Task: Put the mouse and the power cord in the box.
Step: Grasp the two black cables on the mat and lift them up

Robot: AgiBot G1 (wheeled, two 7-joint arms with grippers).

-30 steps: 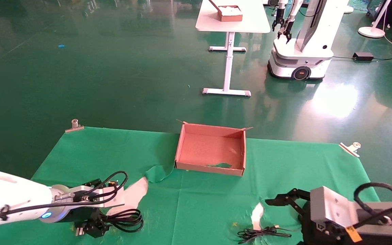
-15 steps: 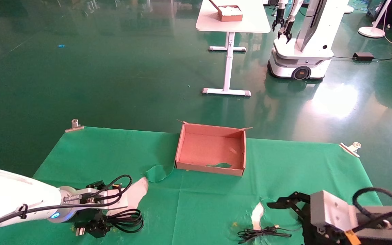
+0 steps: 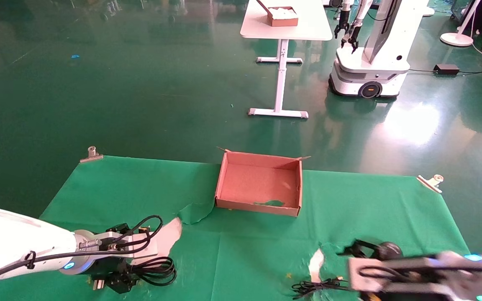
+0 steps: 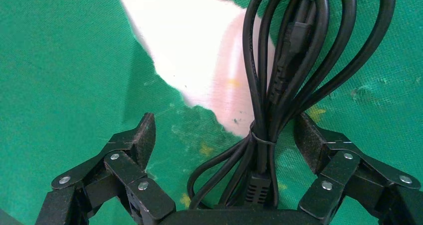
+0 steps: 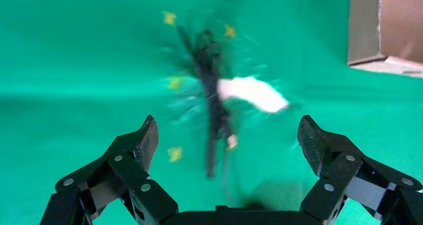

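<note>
The power cord (image 3: 157,271) lies in black loops at the table's near left, over a white tear in the cloth. My left gripper (image 3: 117,281) is down over its plug end. In the left wrist view the gripper (image 4: 224,127) is open, and the tied cord (image 4: 279,85) runs between its fingers, nearer one of them. The box (image 3: 260,184) stands empty at the table's far middle. The mouse's thin cable bundle (image 3: 320,286) lies near the front edge. My right gripper (image 3: 352,274) is just right of it, blurred and open (image 5: 227,127), facing the bundle (image 5: 212,100). I cannot make out the mouse's body.
Metal clips (image 3: 92,154) (image 3: 431,182) pin the green cloth at the far corners. The cloth is torn and folded up near the box (image 3: 193,212), with a white tear (image 3: 316,263) by the cable bundle. A white table (image 3: 285,31) and another robot (image 3: 370,62) stand far off.
My right arm has swung left and lower and is now blurred. The left gripper dropped slightly onto the power cord, then held still.
</note>
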